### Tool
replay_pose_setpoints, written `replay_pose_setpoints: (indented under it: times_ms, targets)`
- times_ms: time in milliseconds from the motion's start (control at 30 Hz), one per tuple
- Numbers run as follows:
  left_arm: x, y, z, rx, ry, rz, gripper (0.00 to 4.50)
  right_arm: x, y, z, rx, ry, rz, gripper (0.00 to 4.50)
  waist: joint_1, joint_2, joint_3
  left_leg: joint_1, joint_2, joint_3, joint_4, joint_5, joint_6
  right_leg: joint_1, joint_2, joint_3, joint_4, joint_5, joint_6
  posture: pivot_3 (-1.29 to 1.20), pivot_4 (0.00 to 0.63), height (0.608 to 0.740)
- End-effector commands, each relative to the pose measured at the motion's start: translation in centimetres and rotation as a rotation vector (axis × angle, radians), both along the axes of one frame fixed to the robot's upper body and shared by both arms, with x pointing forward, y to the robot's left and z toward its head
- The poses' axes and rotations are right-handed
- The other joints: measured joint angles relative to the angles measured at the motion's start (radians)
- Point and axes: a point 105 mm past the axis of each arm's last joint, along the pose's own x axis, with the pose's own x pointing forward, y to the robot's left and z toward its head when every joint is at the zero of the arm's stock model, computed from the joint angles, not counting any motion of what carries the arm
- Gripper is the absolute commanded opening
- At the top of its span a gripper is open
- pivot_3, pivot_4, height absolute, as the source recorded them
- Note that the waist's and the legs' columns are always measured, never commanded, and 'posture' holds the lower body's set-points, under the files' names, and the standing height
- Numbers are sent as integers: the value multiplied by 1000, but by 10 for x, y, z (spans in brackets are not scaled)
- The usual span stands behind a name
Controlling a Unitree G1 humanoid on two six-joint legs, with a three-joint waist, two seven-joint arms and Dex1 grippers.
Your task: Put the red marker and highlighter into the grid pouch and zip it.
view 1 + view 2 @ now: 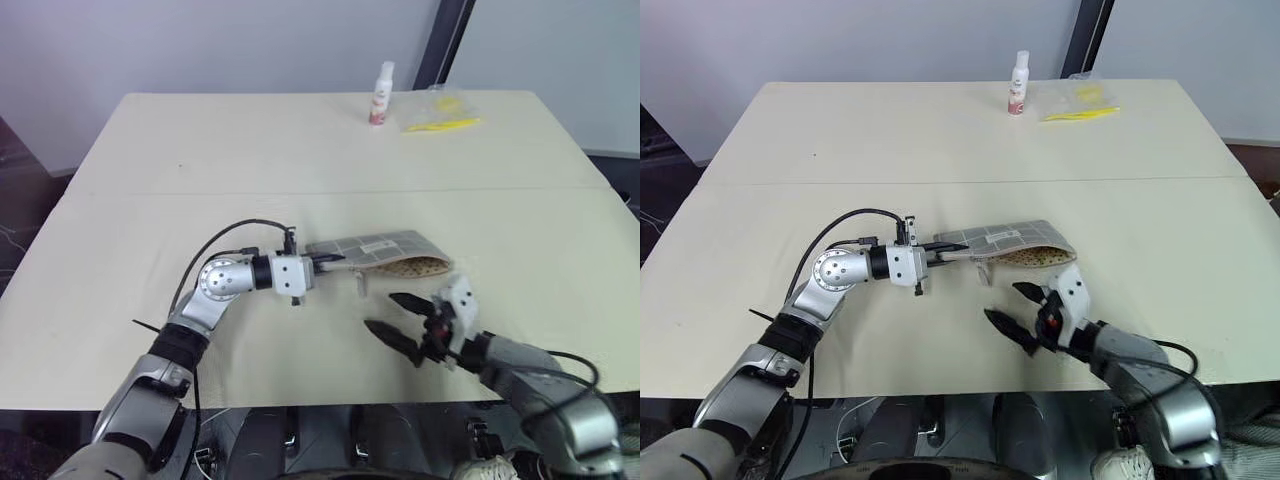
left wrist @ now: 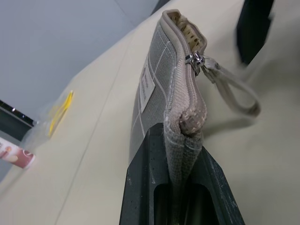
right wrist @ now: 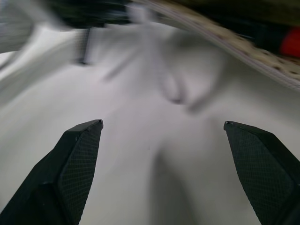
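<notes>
The grid pouch, grey with white lines, hangs level just above the table, and my left gripper is shut on its left end. Its right end gapes open and shows a beige dotted lining. The zipper pull and a fabric loop sit along the pouch's edge. Something red shows inside the open mouth, most likely the red marker. The highlighter is hidden. My right gripper is open with nothing between its fingers, just in front of and below the pouch's mouth, clear of it.
A white bottle with a red label stands at the table's far edge, next to a clear plastic bag with yellow items. The table's front edge runs close under both arms.
</notes>
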Motion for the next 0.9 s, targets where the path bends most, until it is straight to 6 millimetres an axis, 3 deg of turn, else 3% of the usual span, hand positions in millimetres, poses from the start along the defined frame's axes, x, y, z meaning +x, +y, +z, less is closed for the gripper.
replay_pose_setpoints:
  times_ms: [33,100,200,367,433,567,733,800,833,900]
  targets:
    - [0,-2,10,11,-58,-28,0,19,25,27,188,-60,-1,4291,-1,0,0,0,0,0,0,0,0,0,0,0,0,0,0,0,150,740]
    - [3,-2,10,11,-60,-22,0,26,34,39,292,-66,-1,4291,-5,0,0,-2,0,1,0,1,2,-2,0,0,0,2,3,0,150,740]
    - [5,-2,11,11,-67,-17,0,29,44,45,350,-45,35,3495,-2,0,0,-2,0,1,0,1,2,-2,0,0,0,2,4,0,150,740]
    - [6,-3,11,-1,-68,-8,0,24,45,33,259,-18,79,952,-6,0,0,-2,0,2,0,0,2,-2,-1,0,0,3,4,0,150,740]
    - [7,0,9,3,-69,1,0,24,26,23,160,-20,50,32,-7,0,0,-2,0,2,0,0,2,-2,-1,0,0,3,4,0,150,740]
    - [8,6,6,7,-63,21,0,27,-24,19,36,-39,-49,32,-8,0,0,-2,0,3,0,0,2,-2,-2,0,0,2,4,0,150,740]
    - [11,13,5,-9,-10,38,0,29,-113,28,-137,-71,-255,32,-3,0,0,-2,0,3,0,0,2,-2,-2,0,0,3,4,0,150,740]
    - [13,17,4,-15,15,49,0,24,-127,29,-182,-75,-268,32,-2,0,0,-2,0,3,0,0,2,-2,-2,0,0,2,4,0,150,740]
    - [15,20,3,-21,48,55,0,20,-124,31,-181,-83,-236,32,-3,0,0,-2,0,3,0,0,3,-2,-1,0,0,2,4,0,150,740]
    - [18,25,5,-62,106,68,0,16,-116,40,-127,-118,-214,642,-5,0,0,-1,1,3,-1,1,3,-2,0,0,0,2,4,0,150,740]
